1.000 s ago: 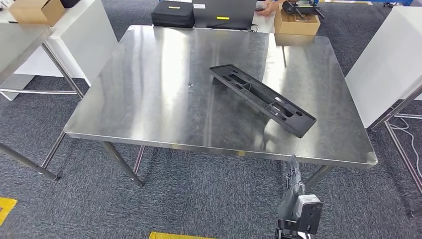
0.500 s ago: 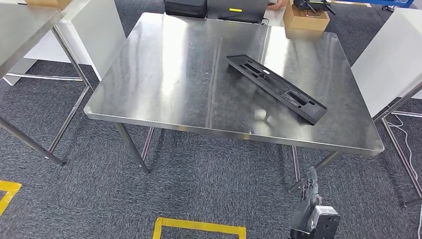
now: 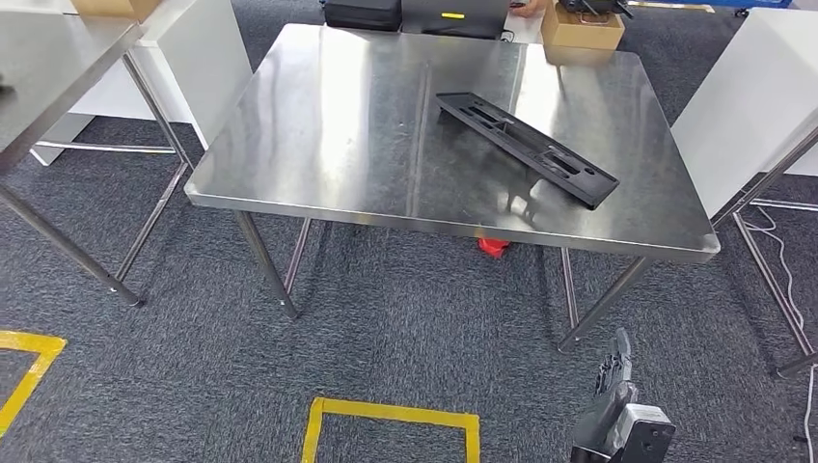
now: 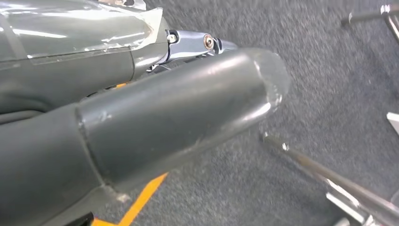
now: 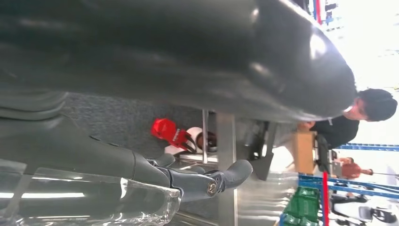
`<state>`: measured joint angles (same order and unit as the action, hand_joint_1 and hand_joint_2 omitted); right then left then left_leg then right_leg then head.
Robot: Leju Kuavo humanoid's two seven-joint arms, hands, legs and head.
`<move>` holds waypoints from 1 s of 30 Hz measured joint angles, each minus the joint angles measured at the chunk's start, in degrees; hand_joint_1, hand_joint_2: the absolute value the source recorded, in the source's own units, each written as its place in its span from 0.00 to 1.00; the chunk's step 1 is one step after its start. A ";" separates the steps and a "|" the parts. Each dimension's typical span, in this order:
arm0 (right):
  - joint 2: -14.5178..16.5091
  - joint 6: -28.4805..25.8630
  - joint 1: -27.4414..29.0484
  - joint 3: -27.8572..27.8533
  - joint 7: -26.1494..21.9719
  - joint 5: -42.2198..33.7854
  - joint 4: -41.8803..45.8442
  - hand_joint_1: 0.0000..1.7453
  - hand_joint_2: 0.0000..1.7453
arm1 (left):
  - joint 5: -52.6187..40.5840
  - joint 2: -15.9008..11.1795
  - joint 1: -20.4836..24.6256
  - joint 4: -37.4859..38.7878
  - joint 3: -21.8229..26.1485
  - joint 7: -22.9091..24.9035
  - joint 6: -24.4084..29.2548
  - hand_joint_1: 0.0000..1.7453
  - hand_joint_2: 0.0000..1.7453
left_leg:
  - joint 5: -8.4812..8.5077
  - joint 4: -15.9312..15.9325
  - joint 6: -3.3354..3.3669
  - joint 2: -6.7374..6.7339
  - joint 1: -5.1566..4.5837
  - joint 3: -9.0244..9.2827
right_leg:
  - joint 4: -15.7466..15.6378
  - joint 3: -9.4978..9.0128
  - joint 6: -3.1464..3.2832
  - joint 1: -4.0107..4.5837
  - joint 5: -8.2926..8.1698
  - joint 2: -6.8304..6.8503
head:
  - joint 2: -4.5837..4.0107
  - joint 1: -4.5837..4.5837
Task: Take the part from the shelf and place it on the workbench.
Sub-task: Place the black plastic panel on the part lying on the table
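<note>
- Whole head view shifted since a second ago: workbench now sits farther off, more carpet and a yellow floor marking in the near ground. Camera backing away, not the things moving.
- Black part lies flat on the workbench, right of centre, running diagonally from the middle toward the near right; same pose on the steel as a second ago, free of any hand.
- Judged from that: placing looks done, body stepping back from the bench.
- Right hand hangs low at the near right, well apart from the table, lower in the head view than a second ago. Holds nothing; fingers loosely apart and pointing toward the table, as best seen at this size.
- Right hand in its wrist view: dark fingers extended, nothing between them and the thumb.
- Left hand seen close in its wrist view, thick grey thumb over carpet; whether the fingers are spread or pressed together cannot be told, nothing visibly held.
- Containers: open cardboard box at the far edge beyond the bench, dark items inside, too small to name. Black case at the far side, closed.
- Small red object on the floor under the bench, newly uncovered by the shift in view.
</note>
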<state>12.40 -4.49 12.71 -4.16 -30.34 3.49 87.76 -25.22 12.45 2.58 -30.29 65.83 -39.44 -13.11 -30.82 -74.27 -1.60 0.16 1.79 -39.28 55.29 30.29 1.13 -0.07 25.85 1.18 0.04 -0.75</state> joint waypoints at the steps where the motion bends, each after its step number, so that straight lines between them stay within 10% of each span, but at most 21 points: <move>1: 0.04 0.04 0.03 -0.18 -0.01 0.06 0.00 0.00 0.00 | -0.01 -0.15 0.13 0.23 0.00 -0.01 0.00 0.00 0.00 | 1.53 2.12 -0.70 -0.05 0.60 2.40 | 0.55 0.89 -0.47 -0.38 -0.41 0.09 | 0.00 -0.01; 3: 0.13 0.16 0.03 -0.51 -0.05 0.13 0.03 0.00 0.00 | -0.07 -0.32 0.45 0.67 -0.01 -0.01 -0.01 0.00 0.00 | 1.64 9.39 -1.92 0.01 1.29 8.01 | 2.25 2.91 -1.35 -0.72 -0.93 0.19 | 0.00 -0.14; 5: 0.21 0.37 0.08 -0.92 -0.16 0.10 0.06 0.00 0.00 | -0.33 -0.50 0.66 1.06 -0.02 -0.02 -0.03 0.00 0.00 | -0.16 13.91 -1.51 0.11 1.02 10.38 | 3.43 4.33 -2.35 -0.55 -1.46 0.23 | 0.00 -0.24; 8: 0.25 0.77 0.45 -1.71 -0.30 -0.08 -0.11 0.00 0.00 | -0.60 -0.78 0.63 1.63 -0.04 -0.02 -0.13 0.00 0.00 | 0.75 14.72 1.51 -0.11 0.18 8.85 | 3.67 5.57 -3.98 -0.78 -2.07 0.08 | 0.00 -0.18; 10: 0.23 0.84 0.82 -2.37 -0.43 -0.30 -0.33 0.00 0.00 | -0.76 -0.92 0.68 1.96 -0.08 -0.03 -0.16 0.00 0.00 | 2.23 14.98 3.17 -0.36 0.05 7.21 | 6.88 7.31 -3.79 -1.15 1.51 -0.24 | 0.00 0.13; 13: 0.23 0.91 1.08 -3.37 -0.68 -0.73 -0.67 0.00 0.00 | -1.03 -1.12 0.71 2.32 -0.14 -0.03 -0.06 0.00 0.00 | 4.45 14.89 3.82 -0.43 -0.27 4.49 | 16.61 9.22 -3.46 -1.15 8.28 -0.62 | 0.00 0.55; 15: 0.23 1.38 1.06 -4.09 -1.49 -1.26 -0.94 0.00 0.00 | -0.57 -1.11 0.75 2.49 -0.40 -0.03 -0.53 0.00 0.00 | 5.91 14.80 3.70 -0.44 -0.45 2.76 | 18.41 7.31 -4.33 -1.08 7.68 -0.82 | 0.00 0.59; 17: 0.23 1.94 0.70 -4.67 -2.42 -1.66 -1.07 0.00 0.00 | 0.26 -1.05 1.09 2.47 -1.02 -0.03 -0.98 0.00 0.00 | 7.31 14.77 3.35 -0.40 -0.49 1.29 | 12.87 1.89 -4.97 -1.06 5.59 -0.90 | 0.00 0.61; 20: 0.32 2.12 -0.33 -5.30 -2.62 -1.80 -1.08 0.00 0.00 | 0.67 -1.09 2.14 2.46 -1.94 -0.03 -0.67 0.00 0.00 | 9.23 14.97 2.30 -0.33 -0.60 0.26 | 2.04 -5.12 -3.87 -0.41 6.68 -1.12 | 0.00 0.55; 23: 0.66 2.10 -0.56 -6.33 -2.55 -1.88 -1.09 0.00 0.00 | 0.66 -1.25 2.78 2.55 -2.97 -0.03 -0.16 0.00 0.00 | 10.61 15.78 1.17 -0.24 -0.50 0.15 | 0.53 -4.70 -2.06 -0.12 5.99 -1.04 | 0.00 0.60; 28: 1.76 2.17 -0.54 -7.73 -2.47 -1.87 -1.10 0.00 0.00 | 0.65 -1.64 3.46 3.10 -4.50 -0.03 0.46 0.00 0.00 | -1.13 3.41 0.46 -0.08 -0.27 -2.60 | 0.52 -1.79 0.51 -0.08 2.57 -0.64 | 0.00 0.20; 30: 1.95 2.22 -0.53 -8.13 -2.46 -1.86 -1.11 0.00 0.00 | 0.66 -1.78 3.63 3.24 -4.83 -0.03 0.47 0.00 0.00 | -1.13 -0.05 0.45 -0.07 -0.27 -1.63 | 0.86 -0.34 0.49 0.22 1.44 -0.59 | 0.00 0.21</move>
<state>14.35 -2.27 12.18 -12.28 -32.80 1.63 86.65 -24.57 10.68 6.21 -27.06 61.01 -39.47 -12.64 -31.96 -74.32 -1.15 0.10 1.52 -40.91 56.15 29.95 1.62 0.14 27.29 0.59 0.04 -0.54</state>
